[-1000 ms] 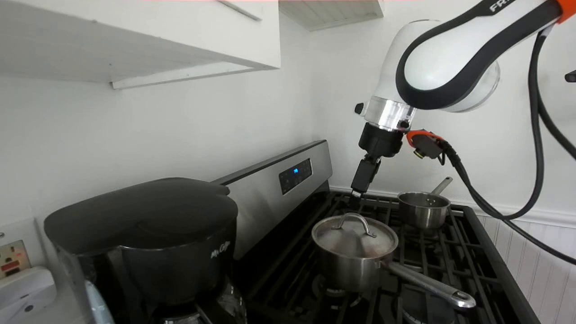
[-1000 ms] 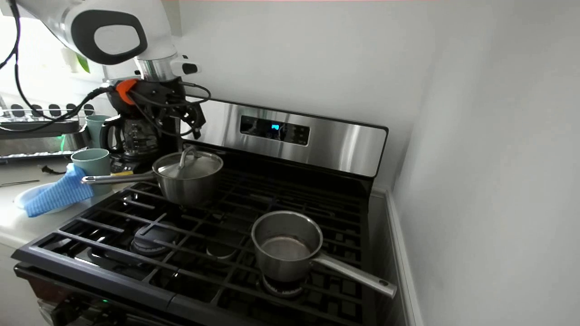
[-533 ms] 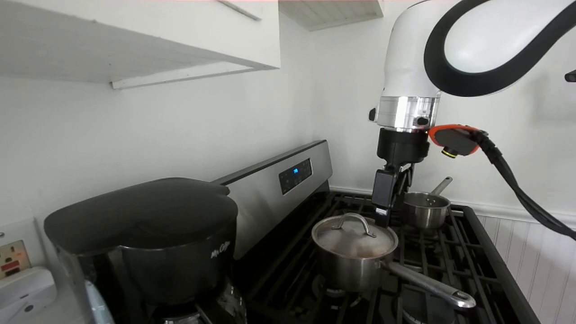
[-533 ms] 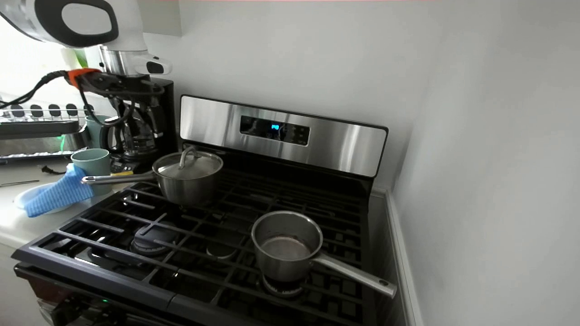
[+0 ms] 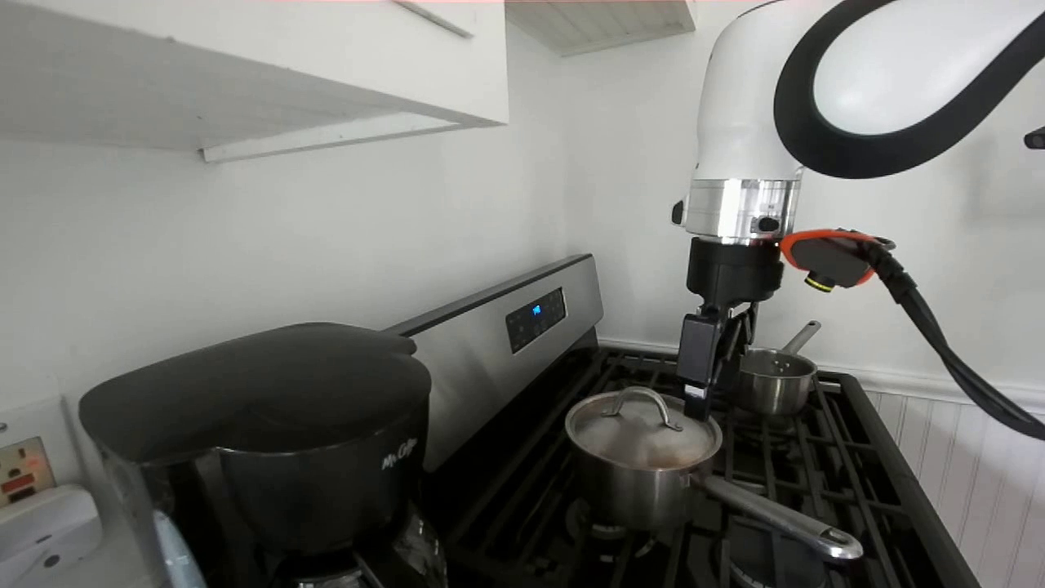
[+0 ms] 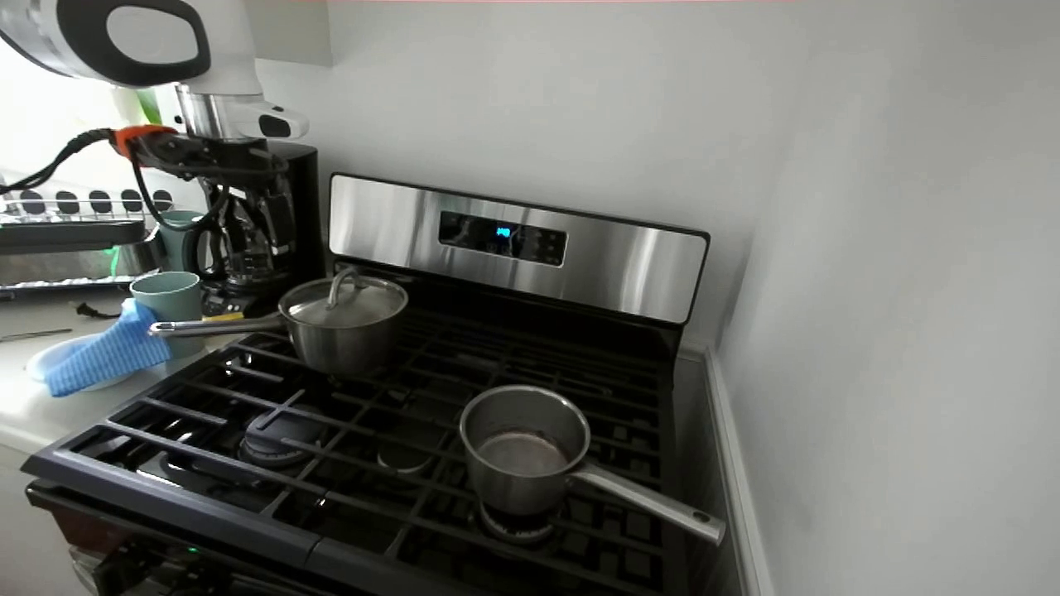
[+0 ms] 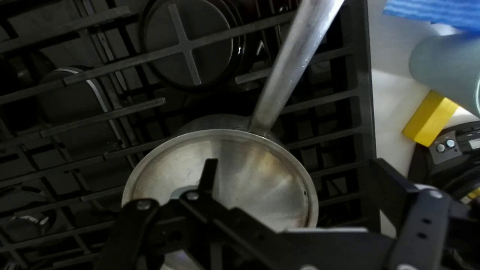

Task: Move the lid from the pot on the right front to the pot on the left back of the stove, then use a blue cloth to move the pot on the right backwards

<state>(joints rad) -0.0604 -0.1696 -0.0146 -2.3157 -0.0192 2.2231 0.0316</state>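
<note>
The lid [image 5: 637,441] is resting on the lidded saucepan [image 6: 344,348] at the left back of the gas range [image 6: 281,538] in an exterior view, its arched metal grip rising at the centre. That pan's long handle is pointing left, toward the counter [image 6: 33,406]. The hand [image 7: 294,167] is hovering above the lid, its two fingers standing wide apart; in the wrist view one finger is overlapping the lid, and whether it is touching I cannot tell. An open saucepan [image 6: 505,488] is standing at the right front, well apart, its handle pointing toward the side wall [image 6: 894,331]. The blue cloth [image 6: 112,352] is lying over a white dish [image 6: 54,358], partly in front of a pale green cup [image 6: 170,302]. A yellow block [image 7: 429,118] is lying between the cup and the black Mr. Coffee coffee maker [image 5: 261,384]. On the range's steel back panel [image 6: 629,273], a display [image 6: 501,236] is glowing blue.
</note>
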